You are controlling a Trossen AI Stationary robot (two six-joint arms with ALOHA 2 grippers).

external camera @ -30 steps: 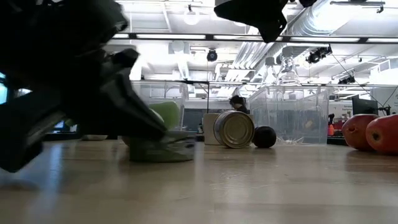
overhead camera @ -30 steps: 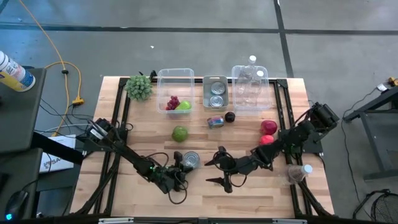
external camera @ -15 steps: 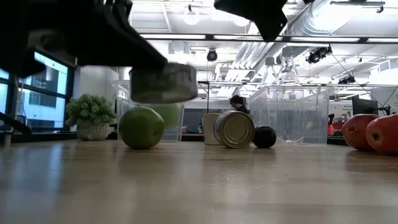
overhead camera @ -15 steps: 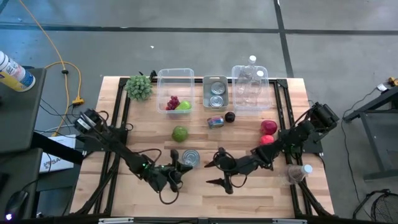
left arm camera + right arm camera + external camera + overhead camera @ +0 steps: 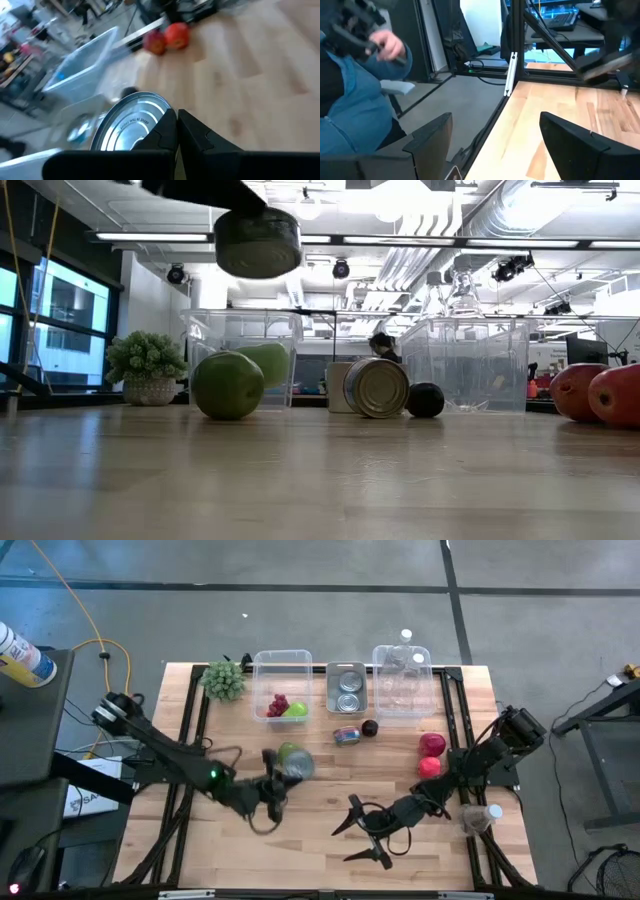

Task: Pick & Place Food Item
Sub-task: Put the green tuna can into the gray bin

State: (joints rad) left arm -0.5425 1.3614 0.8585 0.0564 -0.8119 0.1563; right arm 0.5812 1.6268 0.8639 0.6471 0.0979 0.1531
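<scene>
1. Tabletop: wooden. Along the far edge stand a small green plant, a clear bin holding grapes and a green fruit, a metal tray with two tins, and a second clear bin holding bottles. Two red apples sit toward the right edge.

2. Left arm: reaches in from the left edge toward the middle of the tabletop. Its left pincer is pinching a tin can, lifted well clear of the wood; the low view shows it hanging in the air with nothing under it. The left wrist view shows the fingers clamped on the can's rim over its shiny lid.

3. Right arm: waits near the front edge, right of centre. Its right pincer is spread and holds nothing.

4. Loose items mid-tabletop: a green apple resting just below and behind the carried can, a can lying on its side, and a small dark fruit just beside it.

5. Step in hand, as judged: the carry phase. The can is picked and in transit toward the far edge.

6. Next move, as judged: the clear bin holding grapes and a green fruit looks the likely target. That calls for carrying the can over the green apple without clipping it, lining up over that bin's free space, lowering, then releasing.
</scene>
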